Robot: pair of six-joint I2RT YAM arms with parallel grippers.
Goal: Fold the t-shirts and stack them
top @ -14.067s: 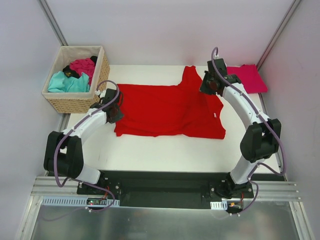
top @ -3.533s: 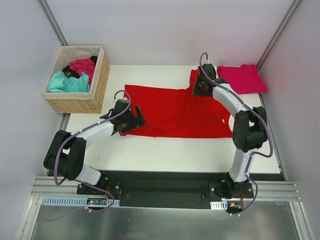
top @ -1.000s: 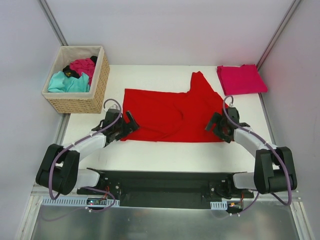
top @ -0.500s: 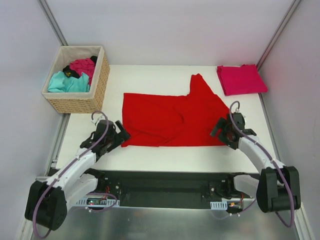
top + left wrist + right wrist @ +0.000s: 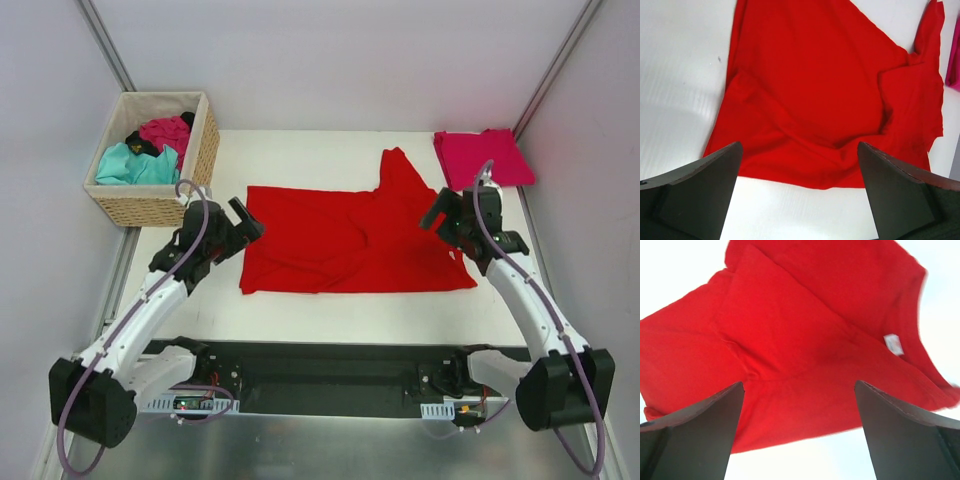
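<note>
Red cloth is what I have to deal with: the red shirt (image 5: pixel 340 240) lies spread across the middle of the white surface (image 5: pixel 300 150), mostly flat. It has soft ridges through its middle, and one sleeve points toward the far edge. My left gripper (image 5: pixel 245 222) hangs over the shirt's left edge and my right gripper (image 5: pixel 447 212) over its right edge, where the neck label shows. Both stand wide open and hold nothing.

I judge the shirt light and limp. It should sag from any point I lift, drag along the smooth surface, and bunch if I push it rather than pinch it. A grip in the middle would probably gather extra layers, so I would take it at the edges: the left gripper on a corner of the left edge, the right gripper on the matching corner by the neck. Pinching low should catch every layer there, and the two corners should rise together.

A bright pink shirt (image 5: pixel 480 158) sits folded in the far right corner. A teal shirt (image 5: pixel 125 165) and a magenta shirt (image 5: pixel 165 130) wait crumpled in the basket (image 5: pixel 150 205) at the far left.
</note>
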